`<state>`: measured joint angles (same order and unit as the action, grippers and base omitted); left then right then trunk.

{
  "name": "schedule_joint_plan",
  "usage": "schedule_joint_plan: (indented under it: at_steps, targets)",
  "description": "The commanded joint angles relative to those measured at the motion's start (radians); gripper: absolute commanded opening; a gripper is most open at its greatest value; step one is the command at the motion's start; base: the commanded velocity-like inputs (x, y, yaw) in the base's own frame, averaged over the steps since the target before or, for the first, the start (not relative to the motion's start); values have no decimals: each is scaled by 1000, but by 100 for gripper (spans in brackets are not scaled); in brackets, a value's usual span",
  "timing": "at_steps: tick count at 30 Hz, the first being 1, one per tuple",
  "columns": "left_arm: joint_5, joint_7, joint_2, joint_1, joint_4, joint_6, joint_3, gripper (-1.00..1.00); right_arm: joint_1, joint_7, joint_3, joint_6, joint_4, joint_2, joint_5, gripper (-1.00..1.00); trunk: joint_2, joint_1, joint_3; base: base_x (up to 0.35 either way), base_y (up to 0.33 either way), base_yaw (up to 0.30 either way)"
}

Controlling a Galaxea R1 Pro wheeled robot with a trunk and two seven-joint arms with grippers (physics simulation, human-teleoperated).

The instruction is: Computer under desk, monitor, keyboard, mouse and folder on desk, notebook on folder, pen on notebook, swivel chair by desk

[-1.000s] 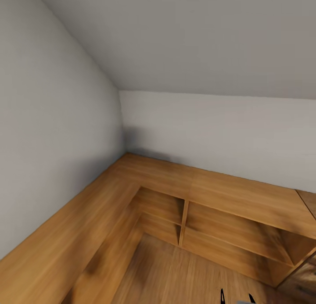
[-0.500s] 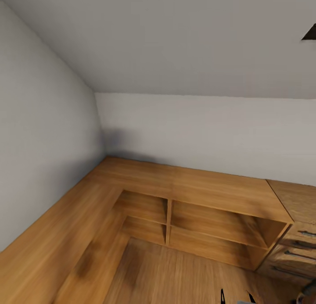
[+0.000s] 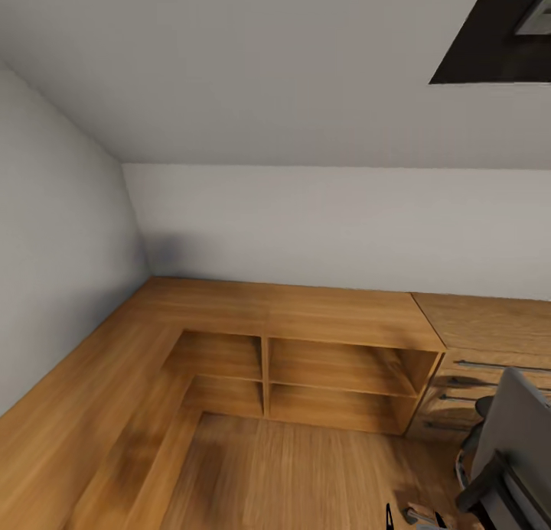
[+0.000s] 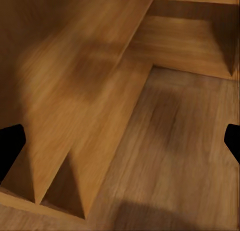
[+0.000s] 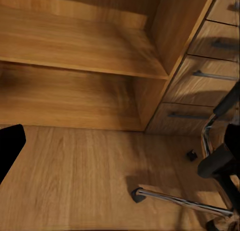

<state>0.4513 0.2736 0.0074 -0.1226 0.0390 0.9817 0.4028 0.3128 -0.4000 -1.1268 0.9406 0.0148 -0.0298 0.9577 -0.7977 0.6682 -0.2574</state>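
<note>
No writing seen. Swivel chair (image 3: 511, 446) seen at lower right, grey back upright, beside wooden chest (image 3: 478, 362). Both grippers' jaws spread wide, nothing held.

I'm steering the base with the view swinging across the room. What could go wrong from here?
1. The swivel chair stands close at the right, before the wooden chest. Its star base lies near the right arm, so turning on could knock or roll it.
2. The low wooden shelving wraps the corner ahead and to the left; driving forward risks hitting it.
</note>
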Motion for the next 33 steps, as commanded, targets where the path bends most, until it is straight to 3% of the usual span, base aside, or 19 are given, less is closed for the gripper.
schedule_joint_plan:
  at_steps: [1, 22, 33]
  targets:
    - [4, 6, 0, 0, 1, 2, 9, 100, 0, -9, -8, 0, 2, -1, 1, 100, -1, 0, -1, -10, 0, -299]
    - [4, 10, 0, 0, 1, 5, 8, 100, 0, -5, -7, 0, 2, -1, 1, 100, -1, 0, -1, -1, 6, -300]
    - [4, 10, 0, 0, 1, 4, 9, 100, 0, -5, -7, -3, 2, -1, 3, 100, -1, 0, -1, 133, 215, -300]
